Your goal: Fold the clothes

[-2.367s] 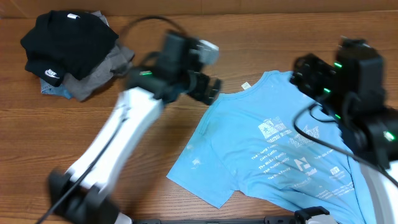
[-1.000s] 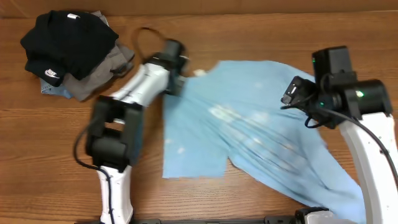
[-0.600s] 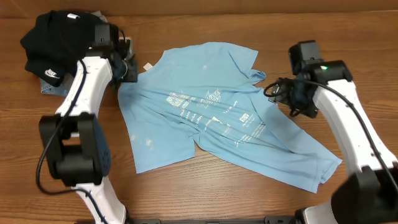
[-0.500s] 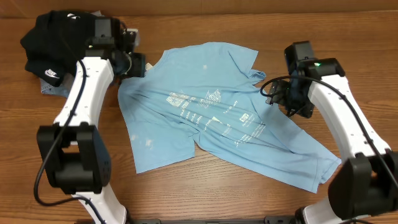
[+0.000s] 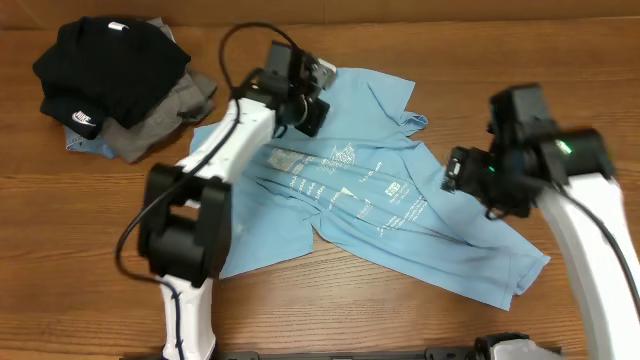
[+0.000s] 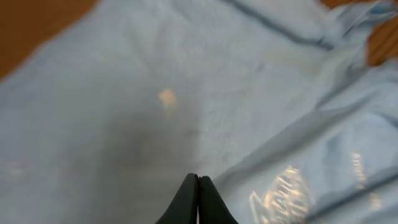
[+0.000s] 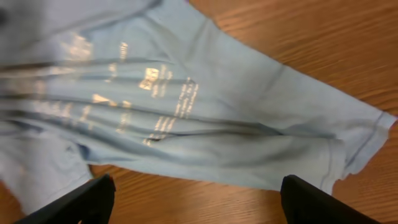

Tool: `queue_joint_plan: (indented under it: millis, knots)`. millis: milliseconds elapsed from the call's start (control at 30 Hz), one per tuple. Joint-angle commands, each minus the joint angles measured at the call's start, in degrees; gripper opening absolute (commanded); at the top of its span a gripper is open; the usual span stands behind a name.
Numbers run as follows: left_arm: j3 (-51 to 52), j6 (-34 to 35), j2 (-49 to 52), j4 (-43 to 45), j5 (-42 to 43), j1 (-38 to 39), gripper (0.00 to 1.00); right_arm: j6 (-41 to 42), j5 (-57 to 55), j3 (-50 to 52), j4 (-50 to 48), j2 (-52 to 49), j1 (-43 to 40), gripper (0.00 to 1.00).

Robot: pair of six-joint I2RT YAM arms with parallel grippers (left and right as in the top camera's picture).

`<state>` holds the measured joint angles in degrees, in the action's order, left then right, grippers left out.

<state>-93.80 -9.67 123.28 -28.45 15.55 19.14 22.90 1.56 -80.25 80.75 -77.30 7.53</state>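
The clothes, a sky-blue t-shirt (image 5: 350,190) with white print, lie spread and wrinkled across the middle of the table. My left gripper (image 5: 303,100) hovers over the shirt's upper left part. In the left wrist view its fingertips (image 6: 198,178) are pressed together with no cloth between them, and the blue fabric (image 6: 249,93) lies below. My right gripper (image 5: 466,172) is at the shirt's right side. In the right wrist view it (image 7: 198,182) stands wide open above the shirt.
A pile with a black garment (image 5: 105,65) bearing a white logo and a grey garment (image 5: 170,112) sits at the back left. A black cable (image 5: 245,35) loops above the left arm. Wooden tabletop (image 5: 400,320) shows in front of the shirt.
The shirt was dragged left and left more wrinkled. My left gripper let go, moved right from the shirt's left shoulder to over its upper part, and shut. The right arm drew back.
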Motion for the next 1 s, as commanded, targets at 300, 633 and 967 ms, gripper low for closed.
queue_joint_plan:
  millis: [300, 633, 967]
  knots:
    - [-0.4, 2.7, 10.1, 5.0, -13.0, -2.7, 0.05, 8.5, 2.6, 0.0, 2.4, 12.6, -0.2, 0.93]
    - [-4.4, 11.5, 10.1, 0.0, -20.5, -12.7, 0.08, 13.8, -3.7, 10.7, -5.1, 6.1, -0.2, 0.93]
    - [-19.4, 7.9, 2.2, -14.7, -6.5, -14.8, 0.20, 11.1, -15.0, 15.9, -21.1, -9.6, -5.8, 0.94]
